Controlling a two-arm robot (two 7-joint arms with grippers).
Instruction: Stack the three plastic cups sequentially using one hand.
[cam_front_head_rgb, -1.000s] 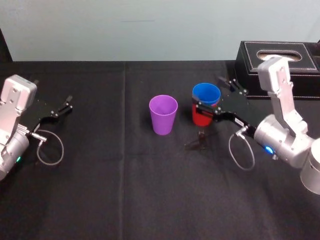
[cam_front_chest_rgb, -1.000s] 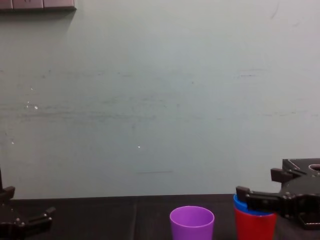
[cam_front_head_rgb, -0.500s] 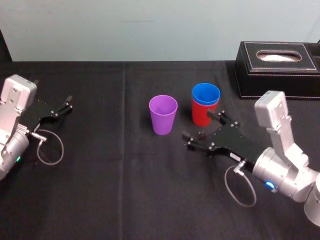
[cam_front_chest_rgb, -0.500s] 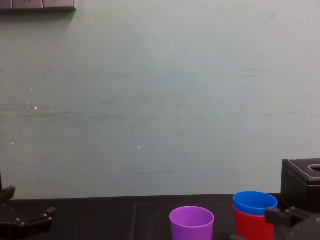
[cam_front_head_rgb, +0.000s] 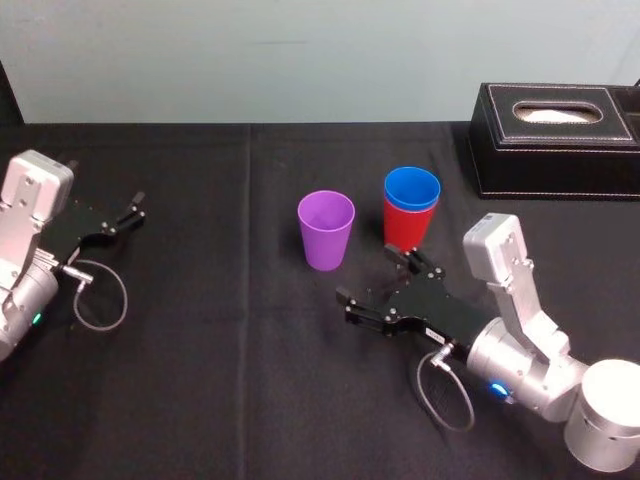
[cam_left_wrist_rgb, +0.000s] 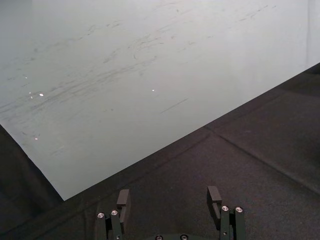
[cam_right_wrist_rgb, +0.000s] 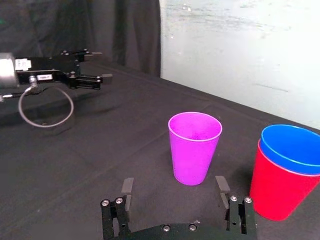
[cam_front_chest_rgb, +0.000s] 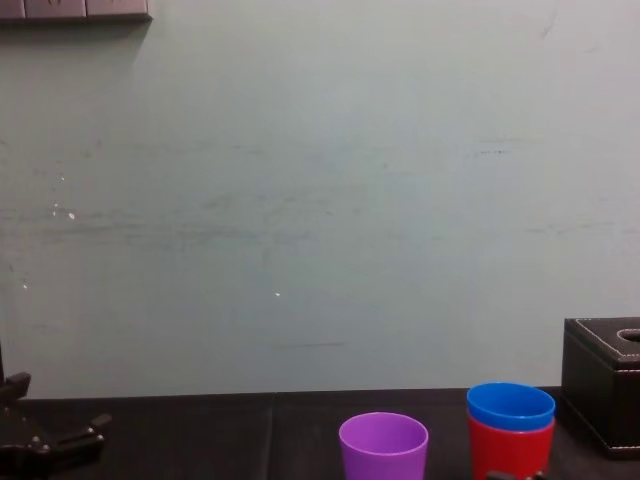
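- Fingers of the black right hand (cam_front_head_rgb: 368, 277), on its light grey metal arm, stand well apart and hold nothing. It sits low over the black-clothed table (cam_front_head_rgb: 250, 380).
- Just ahead of the hand, in line with the gap between its fingers, stands the purple tapered plastic cup (cam_front_head_rgb: 326, 230), upright, mouth up and alone.
- That cup looks light, thin-walled and smooth. I judge it would flex under a hard squeeze and slip under a weak one.
- Because of the taper, the surest hold is probably on the upper wall just below the rim, with the fingers on opposite sides.
- With so little weight holding it down, one finger touching before the other could slide or tip it.
- Beyond the hand's farther finger, near the purple cup but apart from it, stands the red tapered plastic cup (cam_front_head_rgb: 403, 230). The blue tapered plastic cup (cam_front_head_rgb: 412, 187) is nested inside, with only its upper band showing.
- Farther past that pair sits a black stitched box (cam_front_head_rgb: 555, 140).
- Well away on the hand's other side, across the table, the black left hand (cam_front_head_rgb: 128, 212) lies idle, with its fingers apart and empty.
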